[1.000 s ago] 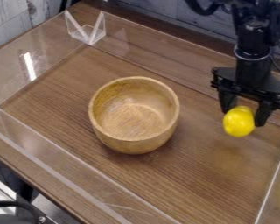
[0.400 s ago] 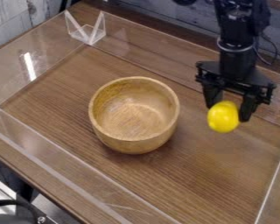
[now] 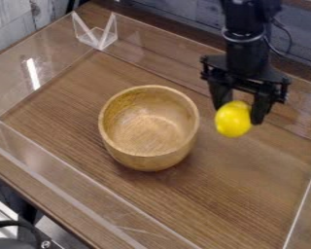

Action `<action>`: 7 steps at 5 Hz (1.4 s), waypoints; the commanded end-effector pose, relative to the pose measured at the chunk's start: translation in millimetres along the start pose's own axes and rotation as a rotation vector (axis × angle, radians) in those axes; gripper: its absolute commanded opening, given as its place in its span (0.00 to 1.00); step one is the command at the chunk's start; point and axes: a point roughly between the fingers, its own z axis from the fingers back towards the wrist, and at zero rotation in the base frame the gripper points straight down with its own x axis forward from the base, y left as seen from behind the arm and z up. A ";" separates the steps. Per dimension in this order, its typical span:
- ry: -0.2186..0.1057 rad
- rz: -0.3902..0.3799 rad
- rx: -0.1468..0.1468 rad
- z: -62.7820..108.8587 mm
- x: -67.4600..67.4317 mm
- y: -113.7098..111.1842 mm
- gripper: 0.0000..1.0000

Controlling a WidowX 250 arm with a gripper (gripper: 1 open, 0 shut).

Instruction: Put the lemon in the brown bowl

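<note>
So the round tan-brown wooden bowl (image 3: 148,149) sits on the brown wooden desk (image 3: 67,107), and just right of it the glossy yellow lemon (image 3: 232,121) hangs from the black claw (image 3: 233,100), pinched between 2 fingers. Needs to go left, I'd say.

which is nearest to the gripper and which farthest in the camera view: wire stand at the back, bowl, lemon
1. Lemon: right at the jaws, held between them.
2. Brown bowl: just left of the lemon in the picture.
3. Wire stand: farthest, near the top left of the picture, beyond the bowl.
</note>
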 end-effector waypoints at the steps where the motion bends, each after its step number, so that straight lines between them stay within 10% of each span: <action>1: -0.069 0.010 -0.001 25.2 2.9 9.7 0.00; 7: -0.045 0.027 0.044 32.0 -14.2 47.0 0.00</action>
